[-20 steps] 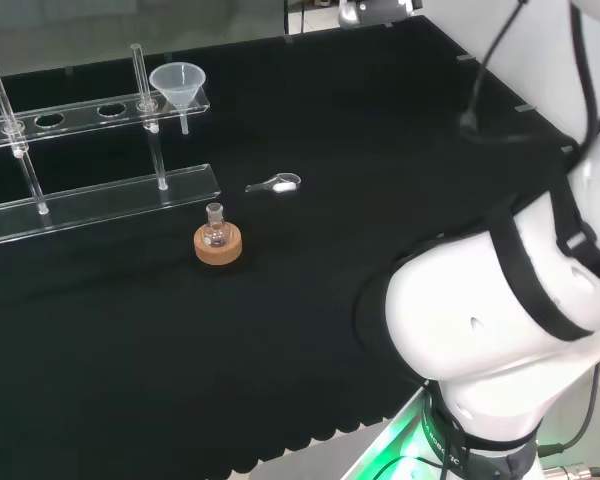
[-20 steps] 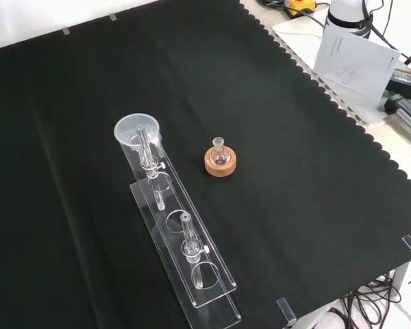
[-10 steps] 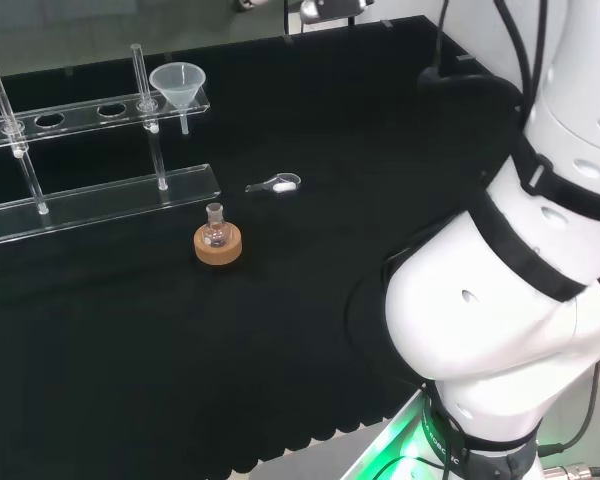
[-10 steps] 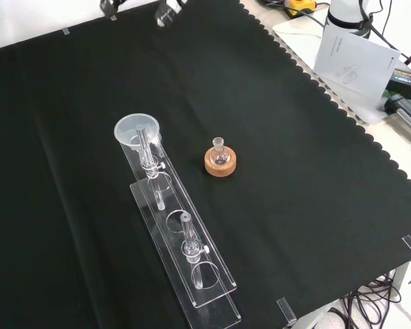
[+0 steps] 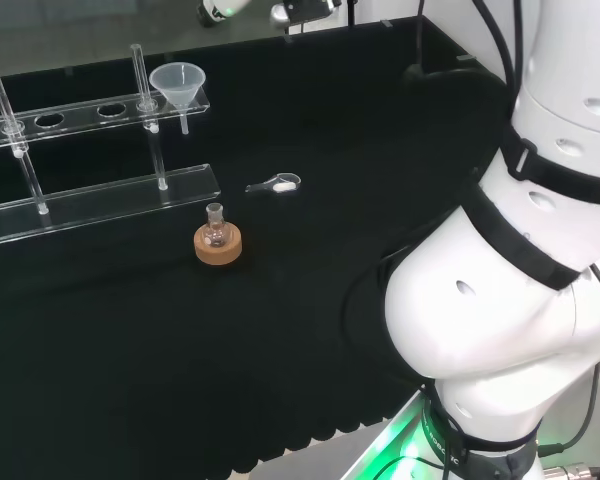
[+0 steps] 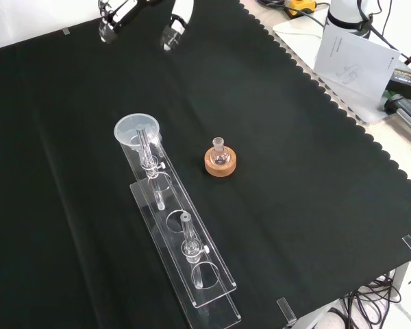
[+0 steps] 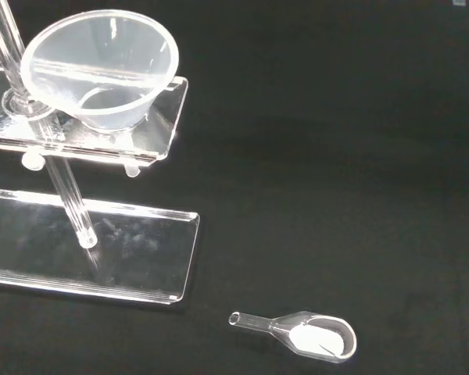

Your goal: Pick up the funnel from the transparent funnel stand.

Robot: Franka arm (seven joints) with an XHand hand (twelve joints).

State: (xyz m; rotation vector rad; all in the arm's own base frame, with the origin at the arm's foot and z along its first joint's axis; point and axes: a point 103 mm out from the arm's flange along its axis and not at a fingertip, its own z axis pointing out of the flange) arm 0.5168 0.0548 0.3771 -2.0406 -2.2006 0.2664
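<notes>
Our hand has advanced toward the funnel, fingers relaxed; we are still well clear of the funnel stand below.

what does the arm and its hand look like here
The arm is built of big rounded glossy white links with black bands at the joints and small dark dots on the shells. Black cables run along its upper links, and a green glow lights its base. The hand at the front view's top edge is black and white, with pale tips on its fingers.
</notes>
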